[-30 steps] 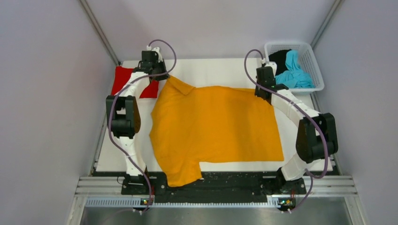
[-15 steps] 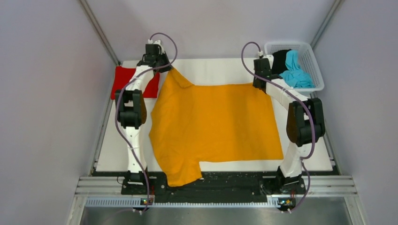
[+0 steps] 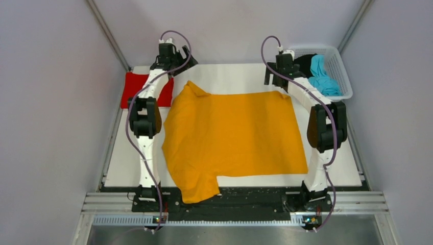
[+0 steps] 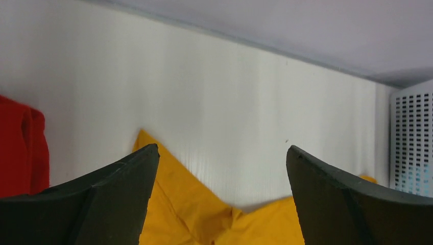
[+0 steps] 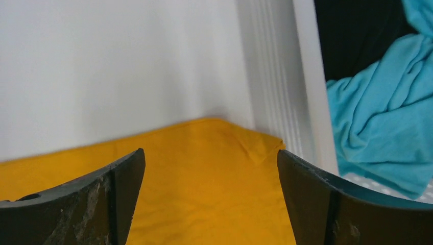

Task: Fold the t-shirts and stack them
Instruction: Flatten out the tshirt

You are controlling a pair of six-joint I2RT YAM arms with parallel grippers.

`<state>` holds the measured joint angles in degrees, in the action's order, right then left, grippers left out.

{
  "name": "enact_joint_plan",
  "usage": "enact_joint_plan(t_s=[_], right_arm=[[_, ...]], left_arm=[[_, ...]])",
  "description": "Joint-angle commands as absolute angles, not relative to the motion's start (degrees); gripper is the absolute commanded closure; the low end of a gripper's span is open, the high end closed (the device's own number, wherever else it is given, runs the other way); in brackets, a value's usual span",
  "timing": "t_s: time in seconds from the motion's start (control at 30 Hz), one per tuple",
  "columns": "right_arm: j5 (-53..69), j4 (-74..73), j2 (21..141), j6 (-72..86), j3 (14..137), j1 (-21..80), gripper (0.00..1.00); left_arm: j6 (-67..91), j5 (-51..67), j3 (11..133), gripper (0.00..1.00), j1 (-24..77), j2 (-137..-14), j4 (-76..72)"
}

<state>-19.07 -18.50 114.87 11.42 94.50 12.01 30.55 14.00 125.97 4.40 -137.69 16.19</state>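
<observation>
An orange-yellow t-shirt (image 3: 235,135) lies spread flat on the white table (image 3: 230,74), one sleeve toward the far left and one hanging over the near edge. My left gripper (image 3: 173,60) hovers open just beyond the far sleeve (image 4: 178,204), its jaws (image 4: 222,148) wide with nothing between them. At the shirt's far right corner (image 5: 204,194) my right gripper (image 3: 278,71) is open too, its jaws (image 5: 210,152) empty above the cloth. A folded red t-shirt (image 3: 140,89) (image 4: 20,148) lies at the far left. Cyan-blue (image 3: 320,76) (image 5: 378,117) and black (image 3: 305,62) (image 5: 357,35) t-shirts sit crumpled in the basket.
The white mesh basket (image 3: 342,66) (image 4: 413,138) (image 5: 301,76) stands at the far right corner, close beside my right gripper. Grey walls enclose the table on the far side and both flanks. A metal rail (image 3: 235,201) runs along the near edge by the arm bases.
Both grippers have gone from shut to open and let go of the orange-yellow shirt's far edge, which now lies flat. Both arms have stretched farther toward the back wall.
</observation>
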Motion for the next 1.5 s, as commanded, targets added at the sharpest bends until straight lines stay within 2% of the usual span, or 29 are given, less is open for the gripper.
enact_joint_plan(t_s=[0.0, 0.17, 0.33, 0.5, 0.73, 1.0, 1.47], right_arm=[[-9.3, -19.2, 105.7, 11.9, 87.5, 13.4, 0.01], [-4.9, -16.9, 99.9, 14.4, 76.2, 15.4, 0.01], [-2.8, -15.5, 98.9, 16.0, 69.4, 16.6, 0.01], [-2.6, -15.0, 98.7, 17.1, 66.7, 16.6, 0.01], [-4.2, -14.9, 99.6, 17.1, 65.6, 16.6, 0.01], [-5.2, -15.4, 101.1, 17.0, 66.4, 16.7, 0.01], [-8.7, -17.5, 103.8, 15.2, 69.0, 16.6, 0.01]], left_arm=[[29.8, 16.1, 114.1, 0.01, 6.3, -124.9, 17.9], [31.5, 18.5, 95.8, 0.01, 7.8, -115.2, 14.7], [33.5, 19.9, 89.1, 0.01, 9.8, -113.4, 12.9], [36.0, 20.0, 91.0, 0.01, 10.6, -118.1, 13.5], [35.4, 12.8, 95.1, 0.01, 10.7, -122.7, 16.3], [39.9, 16.9, 98.8, 0.01, 10.8, -127.8, 10.4], [43.3, 16.3, 109.0, 0.01, 11.1, -135.1, 7.8]])
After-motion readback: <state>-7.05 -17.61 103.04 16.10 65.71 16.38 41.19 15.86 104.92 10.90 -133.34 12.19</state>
